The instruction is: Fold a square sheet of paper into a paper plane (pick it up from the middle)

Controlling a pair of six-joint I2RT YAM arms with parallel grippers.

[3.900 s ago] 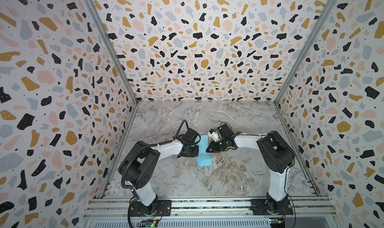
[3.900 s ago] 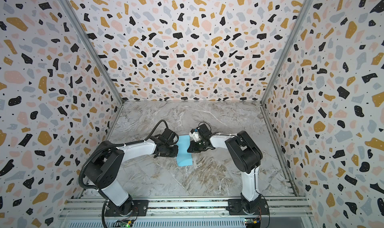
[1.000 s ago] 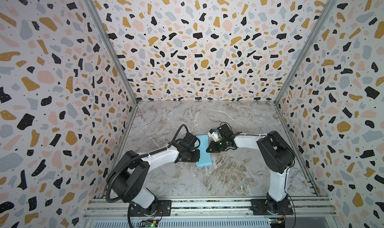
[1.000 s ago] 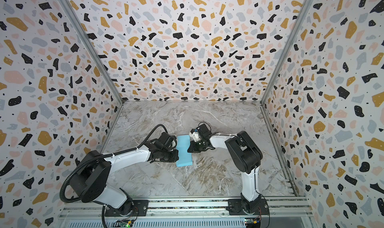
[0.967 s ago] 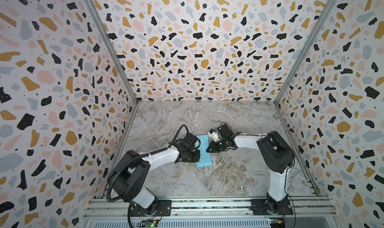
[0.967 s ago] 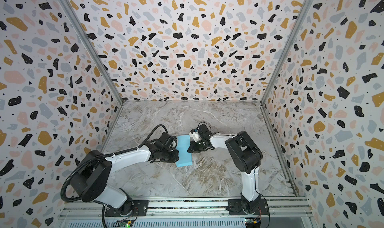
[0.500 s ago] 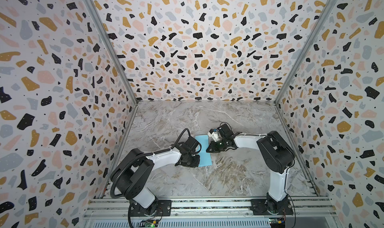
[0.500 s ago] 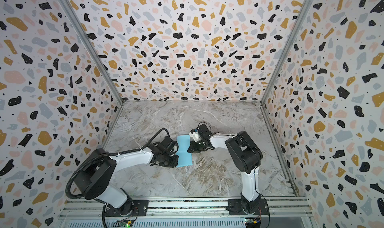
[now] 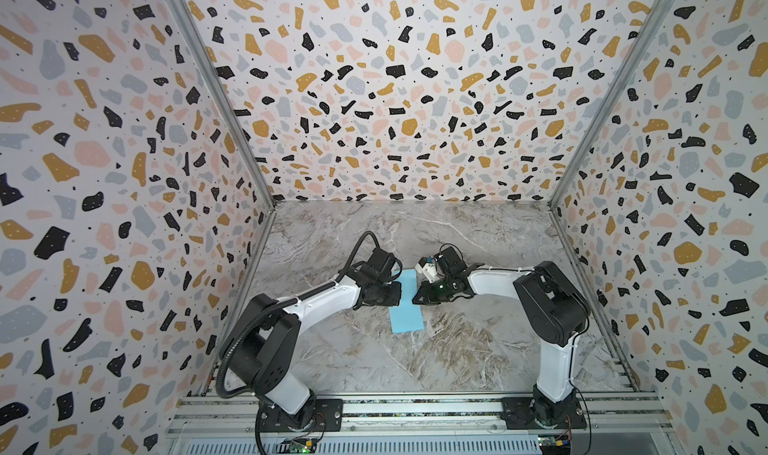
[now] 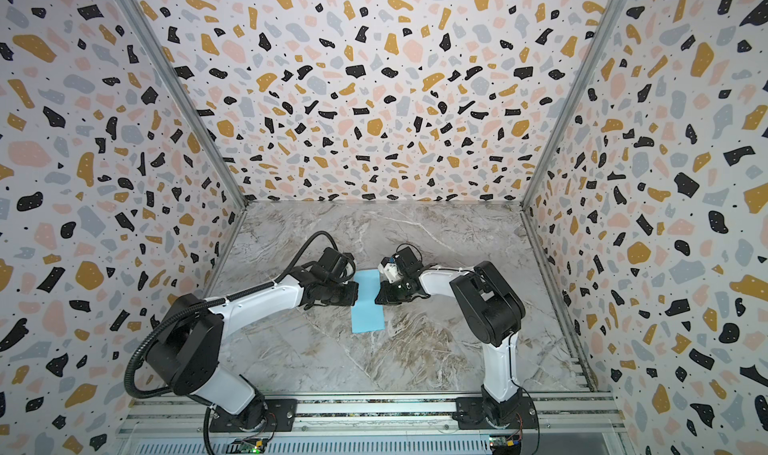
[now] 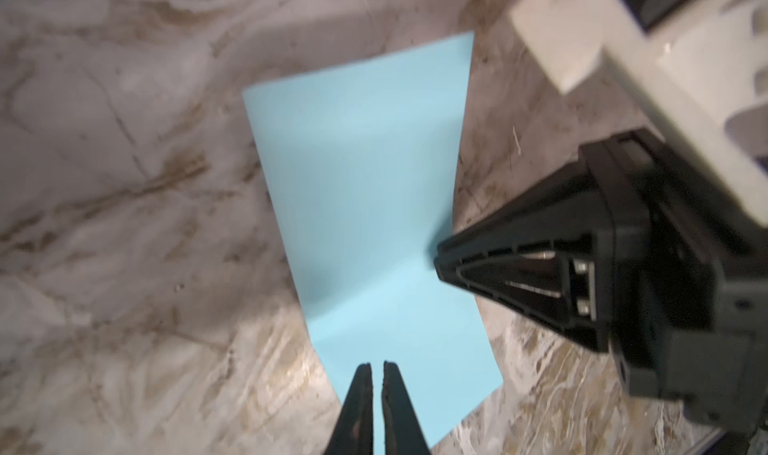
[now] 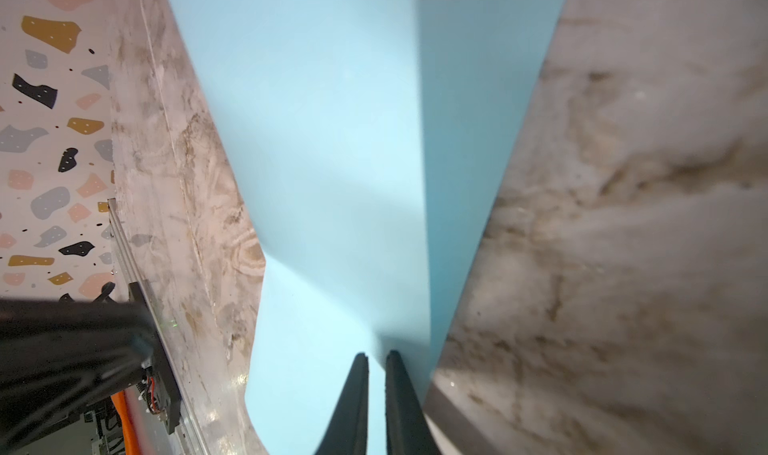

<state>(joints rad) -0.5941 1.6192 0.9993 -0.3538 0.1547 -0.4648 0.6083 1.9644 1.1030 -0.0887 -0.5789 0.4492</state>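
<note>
Paper (image 9: pixel 406 307), light blue and folded into a narrow strip, lies on the marble-patterned table (image 9: pixel 457 349), flanked by the left arm (image 9: pixel 324 299) and right arm (image 9: pixel 494 280) inside a booth of terrazzo-print walls (image 9: pixel 395 79). Left claw (image 9: pixel 397 297) sits at the paper's left long edge, about midway along it, and the right claw (image 9: pixel 414 300) meets the opposite edge directly across; in both top views only the paper's width parts the two. Seen from the left wrist, the left claw (image 11: pixel 376 367) has its jaws drawn almost together, a thin slit between them, tips raised clear above the paper (image 11: pixel 374 203); the right claw (image 11: pixel 438 262) touches the far edge with its pointed tip, throwing a small shadow on the paper. A shallow bend crosses the paper between the two tips, and the part beyond it looks slightly raised. From the right wrist, the right claw (image 12: pixel 376 357) is likewise clenched to a narrow gap, its tips over the paper (image 12: pixel 332 141); whether it pinches the paper or merely presses on it cannot be told. There the upper layer stops short of the lower one, which shows as a darker blue band along one side. The paper's end nearer the camera, clear of both claws, rests flat on the table.
</note>
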